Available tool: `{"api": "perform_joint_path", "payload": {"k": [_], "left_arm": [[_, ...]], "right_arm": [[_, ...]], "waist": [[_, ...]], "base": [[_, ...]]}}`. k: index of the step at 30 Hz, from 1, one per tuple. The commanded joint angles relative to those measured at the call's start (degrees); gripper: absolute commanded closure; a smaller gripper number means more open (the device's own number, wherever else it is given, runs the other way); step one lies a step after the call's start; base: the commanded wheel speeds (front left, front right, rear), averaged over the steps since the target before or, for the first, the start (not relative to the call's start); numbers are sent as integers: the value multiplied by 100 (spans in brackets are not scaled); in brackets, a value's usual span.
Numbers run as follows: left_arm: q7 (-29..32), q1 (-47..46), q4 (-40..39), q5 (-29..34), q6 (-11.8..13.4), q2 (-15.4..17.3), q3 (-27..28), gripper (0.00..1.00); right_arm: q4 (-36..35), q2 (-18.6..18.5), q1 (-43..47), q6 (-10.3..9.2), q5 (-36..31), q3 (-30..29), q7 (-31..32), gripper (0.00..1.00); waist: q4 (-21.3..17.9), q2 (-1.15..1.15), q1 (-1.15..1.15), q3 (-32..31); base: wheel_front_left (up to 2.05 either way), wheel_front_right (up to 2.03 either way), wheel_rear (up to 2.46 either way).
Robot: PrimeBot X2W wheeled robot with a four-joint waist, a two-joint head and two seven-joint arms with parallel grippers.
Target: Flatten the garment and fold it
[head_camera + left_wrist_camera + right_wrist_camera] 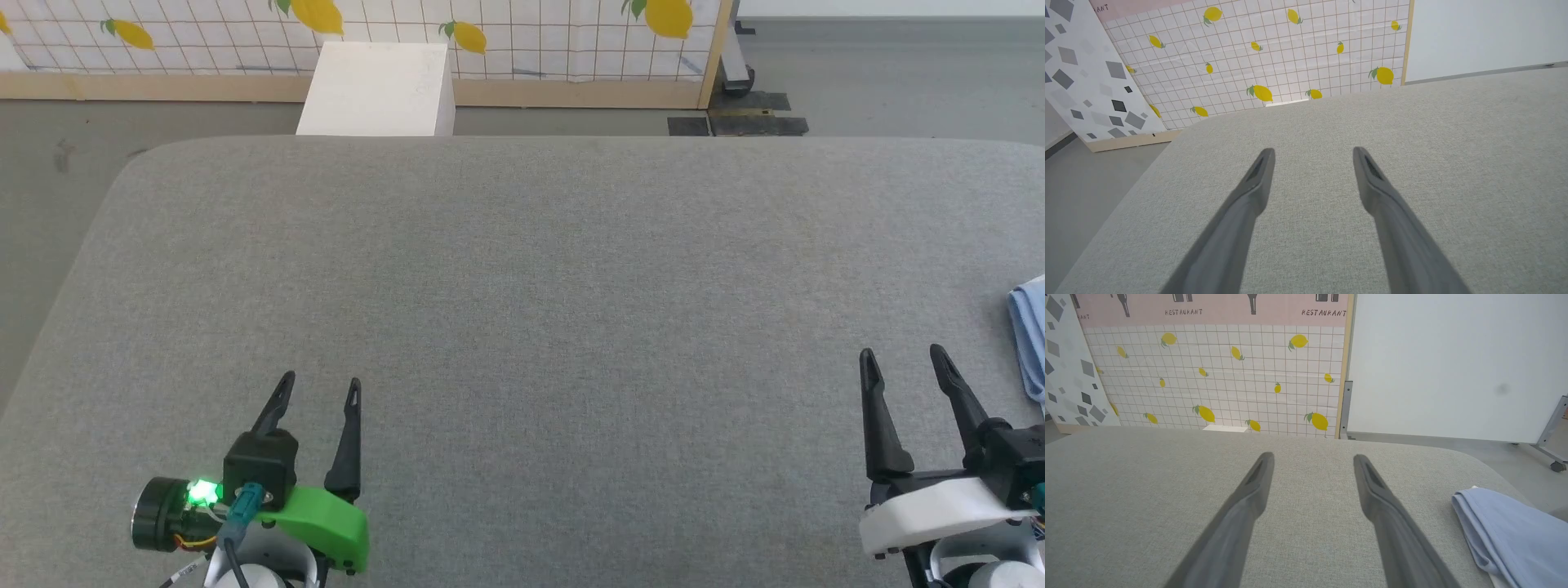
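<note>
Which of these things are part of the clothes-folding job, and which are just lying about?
Job: light blue garment, lying at the right edge of the grey padded table; left gripper and right gripper, both open, empty.
Lying about: white box, lemon-print panel, speckled panel, white board.

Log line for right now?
left gripper: open, empty | right gripper: open, empty | garment: untouched, right edge of padded surface
</note>
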Motion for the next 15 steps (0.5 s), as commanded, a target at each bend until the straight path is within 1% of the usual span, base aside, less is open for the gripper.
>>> {"api": "perform_joint_path", "payload": {"k": [1, 6, 7, 11, 15], "left_arm": [[-46, -24, 11, -73, 5, -23, -3, 0], [-73, -53, -4, -107, -58, -25, -47, 0], [-91, -57, -19, -146, -95, -31, -46, 100], [-40, -5, -4, -99, -81, -12, -43, 100], [-8, 8, -18, -45, -113, -64, 23, 100]], "right_arm": [[-46, 27, 41, -10, -37, -10, 19, 0], [-48, 45, 34, -10, -27, -26, 38, 0], [-51, 51, 27, -10, -20, -30, 48, 100], [-9, 20, -1, 0, 2, -17, 45, 100], [-9, 23, -7, 0, -7, 5, 69, 100]], "waist": [[0, 0, 0, -1], [0, 0, 0, 4], [-1, 0, 0, 9], [0, 0, 0, 5], [4, 0, 0, -3]], "base": [[0, 0, 0], [0, 0, 0], [0, 0, 0], [0, 0, 0], [0, 0, 0]]}}
